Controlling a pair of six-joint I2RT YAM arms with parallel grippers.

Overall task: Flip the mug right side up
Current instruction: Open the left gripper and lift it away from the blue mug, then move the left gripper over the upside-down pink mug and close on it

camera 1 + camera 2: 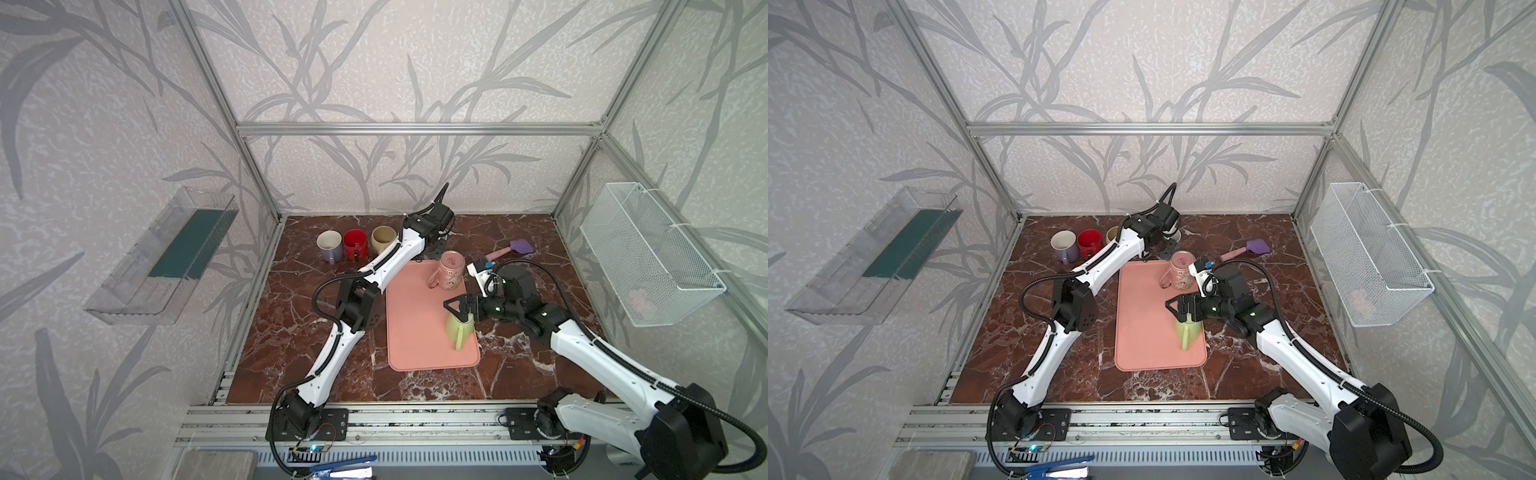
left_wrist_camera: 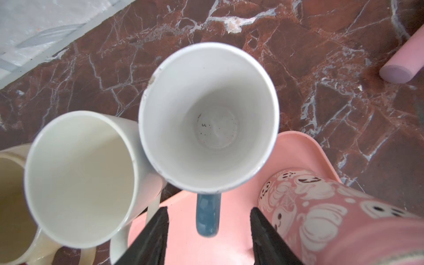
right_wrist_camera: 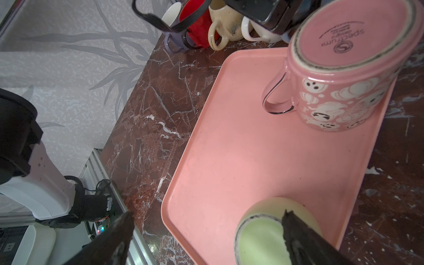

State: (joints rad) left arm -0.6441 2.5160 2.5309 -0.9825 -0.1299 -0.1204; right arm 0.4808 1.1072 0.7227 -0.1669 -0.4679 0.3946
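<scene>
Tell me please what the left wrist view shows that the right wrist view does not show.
Only the left wrist view: the empty inside of the upright blue-handled mug, the end of the spatula handle, and the left gripper, open around the blue handle without touching it.
Only the right wrist view: the green mug, bottom up on the pink tray, the red mug, and the open right gripper over the green mug.
Both: the pink ghost mug, the pink tray, the cream mug and the white mug.
</scene>
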